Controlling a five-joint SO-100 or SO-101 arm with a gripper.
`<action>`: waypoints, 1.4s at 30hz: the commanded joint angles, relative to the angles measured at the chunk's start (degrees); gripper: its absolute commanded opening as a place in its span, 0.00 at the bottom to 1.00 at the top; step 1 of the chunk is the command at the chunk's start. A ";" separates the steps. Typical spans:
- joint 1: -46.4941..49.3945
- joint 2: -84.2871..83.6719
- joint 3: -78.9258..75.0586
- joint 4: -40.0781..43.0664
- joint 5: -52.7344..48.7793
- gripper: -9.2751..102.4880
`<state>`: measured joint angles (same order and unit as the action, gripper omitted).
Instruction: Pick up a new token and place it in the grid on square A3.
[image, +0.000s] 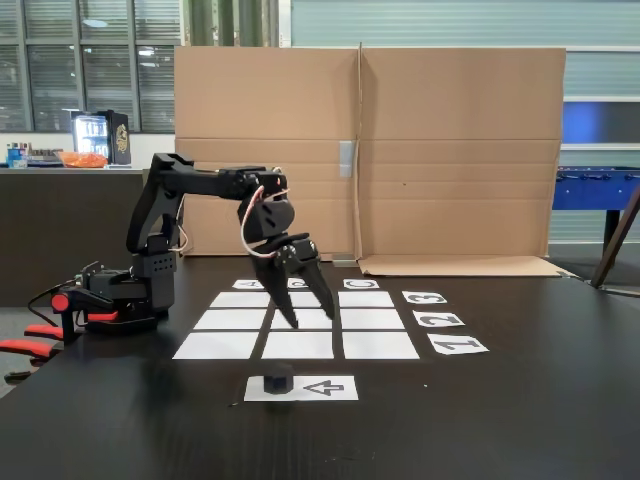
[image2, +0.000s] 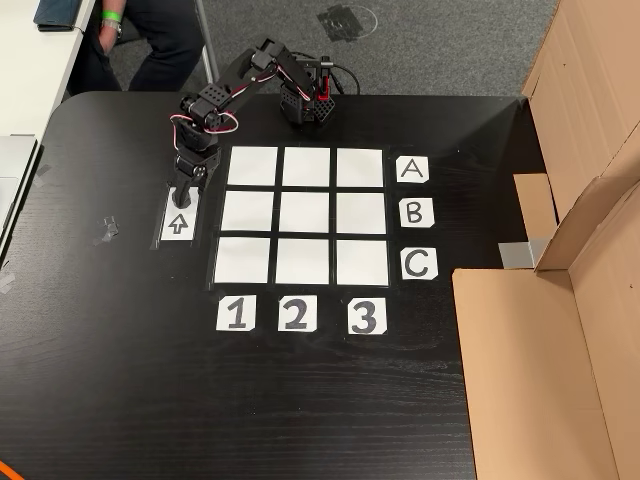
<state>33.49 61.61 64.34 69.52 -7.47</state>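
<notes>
Fixed view: dark faceted token (image: 278, 381)

The token (image: 277, 381) is dark grey-black, sitting on a white paper strip (image: 330, 388) printed with a black outlined arrow. The grid (image2: 301, 214) is nine blank white rectangles split by dark gaps, and square A3 (image2: 359, 167) is plain white like the rest. White cards (image2: 413, 169) along the grid's right and lower edges in the other view carry dark grey letters and numbers. The table (image2: 120, 380) is matt black. The arm (image: 215, 184) and its gripper (image: 311, 314) are black, with red and white wires near the wrist. Brown cardboard (image: 460, 150) fills the upper centre of the fixed view. Orange-red clamps (image: 30, 345) show at its left edge.
</notes>
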 joint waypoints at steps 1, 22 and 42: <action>1.23 -0.62 -2.55 0.09 -1.41 0.36; 4.75 -4.66 -2.64 3.34 -3.52 0.39; 8.44 -11.07 -8.88 6.77 -5.89 0.39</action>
<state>41.13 51.77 60.12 74.79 -12.66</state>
